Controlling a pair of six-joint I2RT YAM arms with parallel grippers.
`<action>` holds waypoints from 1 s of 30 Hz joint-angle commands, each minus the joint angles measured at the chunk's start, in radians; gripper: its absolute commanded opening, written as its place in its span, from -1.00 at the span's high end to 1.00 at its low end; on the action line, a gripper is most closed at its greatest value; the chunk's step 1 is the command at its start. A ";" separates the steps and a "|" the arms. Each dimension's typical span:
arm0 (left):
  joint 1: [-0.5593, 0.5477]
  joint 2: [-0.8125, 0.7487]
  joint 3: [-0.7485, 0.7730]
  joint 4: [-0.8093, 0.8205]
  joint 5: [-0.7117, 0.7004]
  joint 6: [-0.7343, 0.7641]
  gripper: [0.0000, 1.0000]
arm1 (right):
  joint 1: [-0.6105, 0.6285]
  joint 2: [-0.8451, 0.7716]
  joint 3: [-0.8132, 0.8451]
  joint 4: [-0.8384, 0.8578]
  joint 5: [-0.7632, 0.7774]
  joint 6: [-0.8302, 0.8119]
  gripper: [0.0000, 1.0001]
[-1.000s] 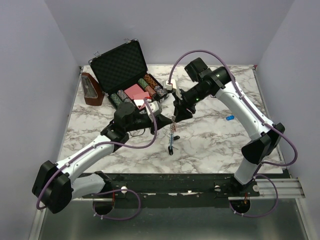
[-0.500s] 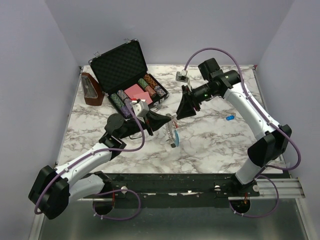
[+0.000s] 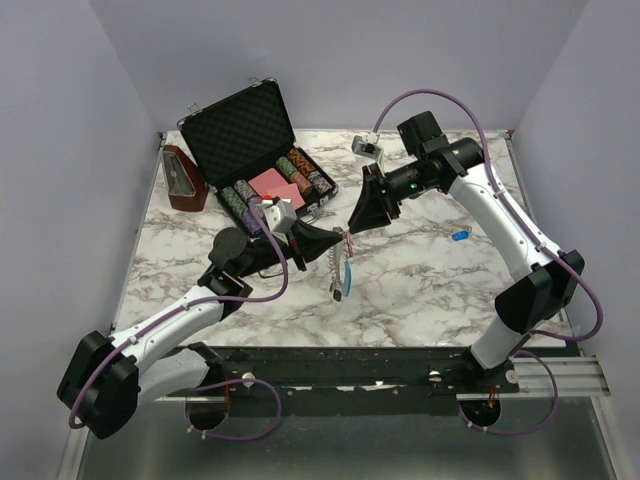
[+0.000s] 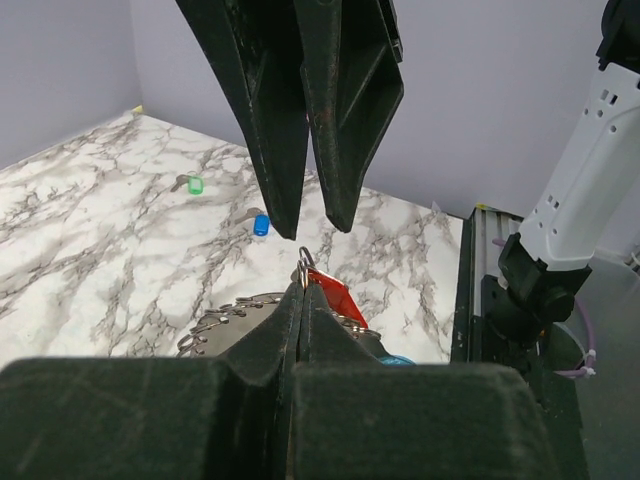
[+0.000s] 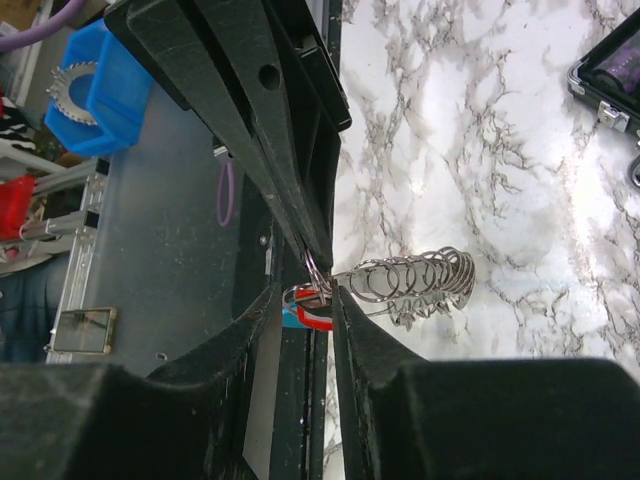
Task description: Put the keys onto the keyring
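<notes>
The keyring [image 5: 415, 280], a red key [image 4: 332, 296] at its end ring, is held above the table [image 3: 420, 285], pinched in the closed left gripper [image 4: 302, 285] so that the ring is presented to the right gripper [image 4: 315, 230], whose fingers are parted just beside it; a blue key [image 3: 458, 236] is seen well apart.

Overhead looks down; close wrist views share the keyring [image 5: 420, 280]

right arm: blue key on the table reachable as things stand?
Probably yes: the blue key lies alone on the table, on that arm's side. The right gripper has its jaws open, gripping nothing.
</notes>
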 commanded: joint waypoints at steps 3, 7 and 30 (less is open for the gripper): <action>-0.001 -0.012 0.020 0.035 -0.010 -0.005 1.00 | 0.026 0.013 0.001 -0.028 -0.036 -0.032 0.36; -0.001 -0.014 0.018 0.035 -0.013 -0.006 1.00 | 0.032 0.018 -0.011 -0.025 -0.016 -0.034 0.37; 0.001 -0.035 0.001 0.051 -0.061 -0.022 1.00 | 0.032 0.001 -0.036 -0.021 0.039 -0.049 0.99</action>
